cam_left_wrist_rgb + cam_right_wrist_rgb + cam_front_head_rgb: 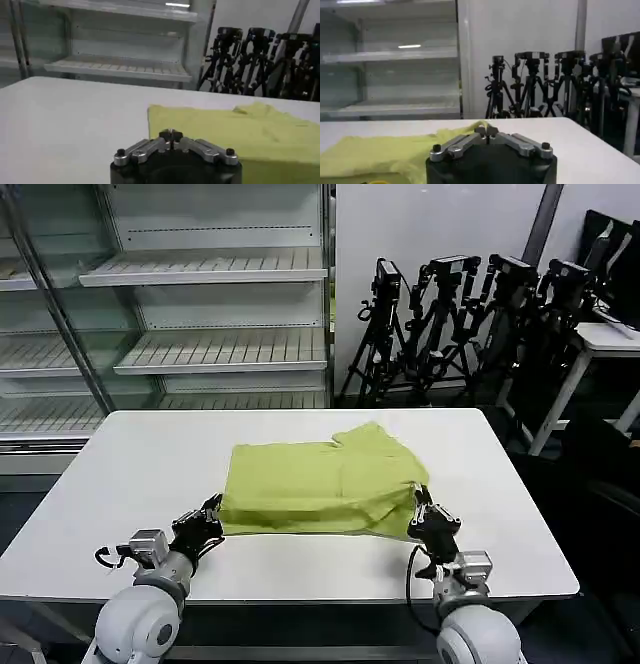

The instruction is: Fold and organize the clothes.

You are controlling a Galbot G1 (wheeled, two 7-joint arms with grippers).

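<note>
The clothes are one lime yellow-green T-shirt (320,484), folded into a rough rectangle in the middle of the white table (140,474), plain side up, with a sleeve sticking out at its far right. My left gripper (212,506) is raised at the shirt's near-left corner, shut. In the left wrist view its fingertips (171,133) meet with the shirt's edge between them, and the rest of the shirt (250,132) lies just beyond. My right gripper (419,498) sits at the near-right corner, also shut. Its tips (486,131) are closed on the shirt's cloth in the right wrist view.
Bare table top surrounds the shirt on the left, right and far sides. Behind the table stand white shelves (220,349) at the left and several black camera tripods (460,314) at the right. Another table (612,336) stands at the far right.
</note>
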